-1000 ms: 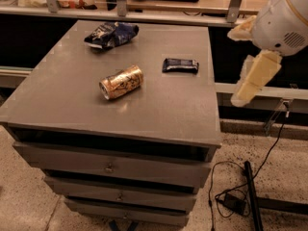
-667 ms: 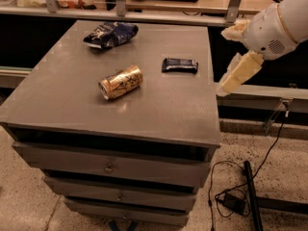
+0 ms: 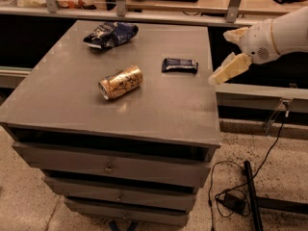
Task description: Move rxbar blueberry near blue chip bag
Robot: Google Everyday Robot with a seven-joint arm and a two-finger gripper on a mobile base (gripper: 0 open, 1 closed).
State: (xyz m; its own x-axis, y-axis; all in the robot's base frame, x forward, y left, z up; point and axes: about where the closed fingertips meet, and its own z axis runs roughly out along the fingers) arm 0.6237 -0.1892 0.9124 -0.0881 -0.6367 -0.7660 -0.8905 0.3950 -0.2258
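Observation:
The rxbar blueberry [image 3: 179, 65], a small flat dark navy bar, lies on the grey cabinet top [image 3: 72, 100], right of centre. The blue chip bag [image 3: 110, 34], wrinkly dark blue foil, lies at the far left of the top. My gripper [image 3: 219, 57] hangs just past the cabinet's right edge, a little to the right of the bar and above its level. Its two pale fingers [image 3: 230, 69] are spread apart with nothing between them.
A gold drink can [image 3: 121, 82] lies on its side in the middle of the top, between me and the bag. The cabinet has drawers [image 3: 110, 167] below. A counter with metal posts [image 3: 234, 4] runs behind. Cables [image 3: 231, 196] lie on the floor at the right.
The arm has swung left and lower, bringing the gripper from the far right to the cabinet's right edge, closer to the bar. The bar, can and bag have not moved.

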